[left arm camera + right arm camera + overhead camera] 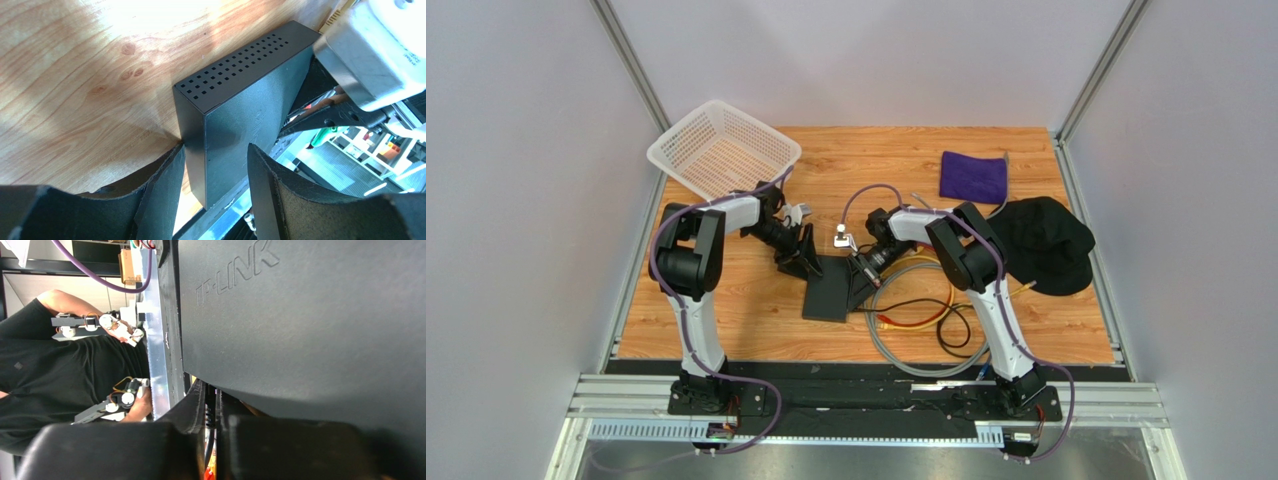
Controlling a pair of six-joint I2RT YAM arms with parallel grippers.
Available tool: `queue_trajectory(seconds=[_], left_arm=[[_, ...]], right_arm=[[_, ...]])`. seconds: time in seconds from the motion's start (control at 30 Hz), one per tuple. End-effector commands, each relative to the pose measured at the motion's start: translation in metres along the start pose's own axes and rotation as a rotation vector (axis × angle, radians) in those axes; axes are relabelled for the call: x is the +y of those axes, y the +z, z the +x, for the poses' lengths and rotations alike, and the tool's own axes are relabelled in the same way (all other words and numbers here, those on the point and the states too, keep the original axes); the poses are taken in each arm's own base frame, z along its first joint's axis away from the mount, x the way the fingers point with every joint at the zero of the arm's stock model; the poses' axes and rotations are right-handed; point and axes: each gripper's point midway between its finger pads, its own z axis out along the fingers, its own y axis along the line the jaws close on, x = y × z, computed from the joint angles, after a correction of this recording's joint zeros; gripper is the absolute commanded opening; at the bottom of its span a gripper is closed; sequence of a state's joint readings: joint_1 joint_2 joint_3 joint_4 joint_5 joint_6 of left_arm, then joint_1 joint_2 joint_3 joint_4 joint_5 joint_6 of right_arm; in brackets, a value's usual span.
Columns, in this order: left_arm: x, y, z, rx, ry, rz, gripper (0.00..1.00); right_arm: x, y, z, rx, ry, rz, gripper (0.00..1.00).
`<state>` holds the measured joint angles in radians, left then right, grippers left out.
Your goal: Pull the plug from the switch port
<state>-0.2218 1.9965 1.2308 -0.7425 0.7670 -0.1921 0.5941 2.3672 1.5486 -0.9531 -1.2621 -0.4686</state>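
- The wooden table (726, 320) fills only the middle of my overhead view.
- A white mesh basket (723, 150) sits at the table's far-left corner.
- A loose coil of grey, black and orange cables (916, 345) lies near and right of centre, beside the right arm (986, 290).
- A black cap (1048, 245) rests at the right edge.
- The switch (828, 292), flat and matte black, lies mid-table between my two tools. It has "TP-LINK" moulded on its broad face.
- A purple cloth (974, 177) lies far right, just beyond the cap.
- My left tool (216, 147) straddles the switch's far-left corner with its jaws fairly wide. One finger (167, 185) sits beside the vented side. I cannot tell whether it clamps.
- My right tool (211, 395) is at the switch's right edge, its jaws squeezed to a narrow slit. I cannot make out what lies between them.
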Motion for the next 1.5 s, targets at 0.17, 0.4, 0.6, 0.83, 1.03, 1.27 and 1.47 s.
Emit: queue_trajectory(seconds=[0.17,0.4,0.6,0.83,1.03,1.27,1.47], left_arm=[[0.006,-0.019,-0.014,-0.102,0.104,-0.053,0.59],[-0.027,-0.053,-0.008,-0.232,0.223,-0.013,0.60],[-0.052,-0.038,0.005,-0.189,0.254,0.107,0.37],[-0.029,-0.017,0.003,-0.140,0.164,0.040,0.14],[0.007,0.000,0.004,-0.087,0.035,-0.086,0.00],[0.031,0.010,0.002,-0.052,-0.004,-0.165,0.00],[0.033,0.012,-0.001,-0.051,0.004,-0.167,0.00]], right_arm=[[-0.054,0.002,0.004,0.059,0.013,0.178,0.00],[-0.065,-0.009,0.003,0.112,0.040,0.302,0.00],[-0.082,-0.017,-0.001,0.199,0.073,0.364,0.00],[-0.087,-0.019,-0.012,0.206,0.068,0.372,0.00],[-0.088,-0.017,-0.010,0.203,0.088,0.360,0.00],[-0.084,-0.016,0.012,0.229,0.132,0.344,0.00],[-0.057,-0.023,0.024,0.214,0.122,0.241,0.00]])
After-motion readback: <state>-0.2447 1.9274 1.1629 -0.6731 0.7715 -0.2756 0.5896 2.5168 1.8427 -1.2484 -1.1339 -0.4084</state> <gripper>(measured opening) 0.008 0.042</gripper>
